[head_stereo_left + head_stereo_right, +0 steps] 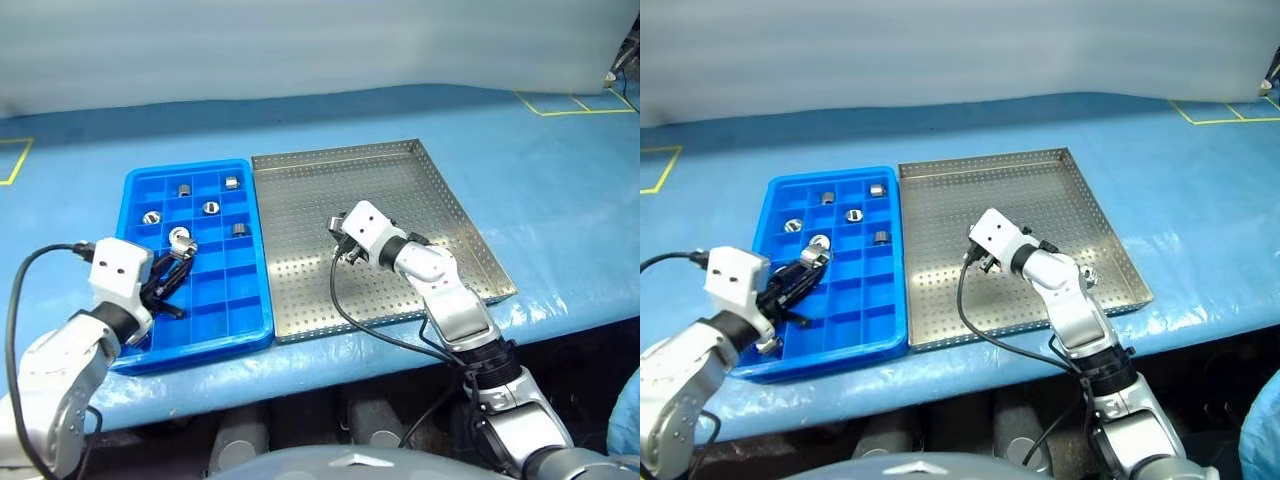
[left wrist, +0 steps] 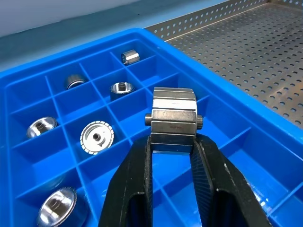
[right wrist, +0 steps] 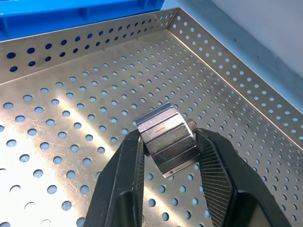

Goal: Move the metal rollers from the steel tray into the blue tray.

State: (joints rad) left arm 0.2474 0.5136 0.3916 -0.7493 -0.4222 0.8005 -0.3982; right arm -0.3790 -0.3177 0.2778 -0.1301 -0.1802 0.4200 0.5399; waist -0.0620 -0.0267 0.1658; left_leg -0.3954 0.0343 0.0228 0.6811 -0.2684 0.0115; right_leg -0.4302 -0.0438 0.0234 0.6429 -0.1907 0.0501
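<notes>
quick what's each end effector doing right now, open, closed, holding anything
Left end effector: closed on a roller, over the blue tray.
Right end effector: closed on another roller, over the steel tray.

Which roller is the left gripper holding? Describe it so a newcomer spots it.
Find the blue tray left of the steel tray. Over its near half, the left gripper pinches one metal roller: it alone hangs above the compartments, while the others sit inside.

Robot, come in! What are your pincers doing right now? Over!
Left pincer shut on a roller, over the blue tray. Right pincer shut on another roller, over the steel tray. Nothing in the way.
</notes>
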